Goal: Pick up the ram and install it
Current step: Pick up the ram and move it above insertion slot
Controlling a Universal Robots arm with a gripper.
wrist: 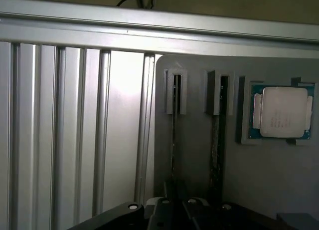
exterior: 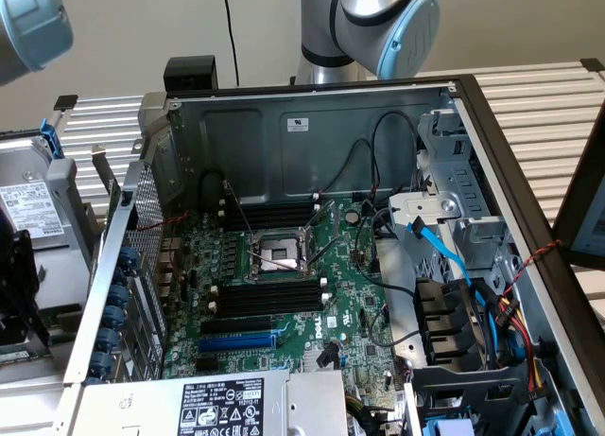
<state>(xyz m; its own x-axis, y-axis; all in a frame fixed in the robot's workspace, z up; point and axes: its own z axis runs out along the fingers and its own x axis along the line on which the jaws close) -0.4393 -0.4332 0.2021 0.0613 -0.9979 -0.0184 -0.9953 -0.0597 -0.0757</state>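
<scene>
In the wrist view a ram [wrist: 173,140] stands on edge in a slot of a grey holder tray [wrist: 194,155], seen as a thin dark line. A second stick [wrist: 217,140] stands in the neighbouring slot. My gripper [wrist: 175,208] sits over the near end of the first ram, its dark body straddling that stick. In the exterior view the open computer case holds the green motherboard [exterior: 354,294], with long black memory slots [exterior: 269,215] beyond the CPU socket [exterior: 276,256] and more black slots [exterior: 265,297] on its near side.
A processor chip [wrist: 281,113] lies in a recess of the tray beside the sticks. Ribbed aluminium table profile [wrist: 75,130] runs alongside the tray. In the case, a blue slot [exterior: 236,341], blue cables [exterior: 444,252], a drive cage [exterior: 454,171] and a power supply [exterior: 227,403] crowd the board.
</scene>
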